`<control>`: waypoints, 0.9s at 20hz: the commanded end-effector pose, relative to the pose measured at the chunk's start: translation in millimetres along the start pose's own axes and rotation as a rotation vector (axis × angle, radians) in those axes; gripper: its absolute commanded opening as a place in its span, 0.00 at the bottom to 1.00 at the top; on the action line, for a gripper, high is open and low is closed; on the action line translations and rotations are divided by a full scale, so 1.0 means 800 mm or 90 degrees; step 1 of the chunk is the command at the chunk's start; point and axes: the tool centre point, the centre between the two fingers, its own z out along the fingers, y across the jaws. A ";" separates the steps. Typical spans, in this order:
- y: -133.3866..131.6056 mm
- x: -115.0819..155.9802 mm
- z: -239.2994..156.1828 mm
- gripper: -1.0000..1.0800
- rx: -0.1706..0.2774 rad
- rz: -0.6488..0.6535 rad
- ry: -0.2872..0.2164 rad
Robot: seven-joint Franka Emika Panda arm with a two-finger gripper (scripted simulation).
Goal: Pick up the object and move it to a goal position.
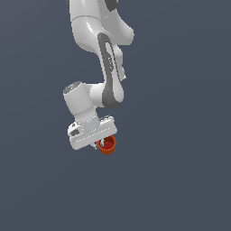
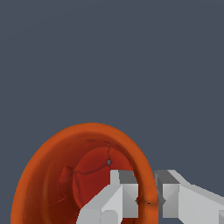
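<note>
In the exterior view the arm (image 1: 106,67) reaches down from the top of the frame, bends toward that view's left at the wrist, and ends in the white gripper (image 1: 103,143), with the cup (image 1: 108,145) just under the gripper's end toward the view's right. The cup is small beside the hand, orange-red outside and darker red within, its mouth tipped up toward the gripper. The wrist view settles the grasp: one finger (image 2: 114,197) sits inside the cup (image 2: 52,153) against the inner wall, the other finger (image 2: 175,192) presses on the outside, and the rim wall is pinched between the two, so the claw is closed on the cup's wall. Around it there is only plain grey-blue ground; no shadow or contact line shows, so I cannot tell whether the cup rests on a surface or hangs clear of it. No goal marker appears in either view. By my reading the grasp is made, and what remains is the carry to the goal position, whose place these pictures do not give.
</note>
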 end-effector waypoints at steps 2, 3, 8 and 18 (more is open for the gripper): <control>-0.003 0.022 -0.027 0.00 -0.001 -0.001 0.001; -0.005 0.030 -0.036 0.00 -0.001 -0.001 0.001; -0.011 0.071 -0.087 0.00 -0.002 0.000 0.001; -0.024 0.165 -0.199 0.00 -0.003 0.000 0.000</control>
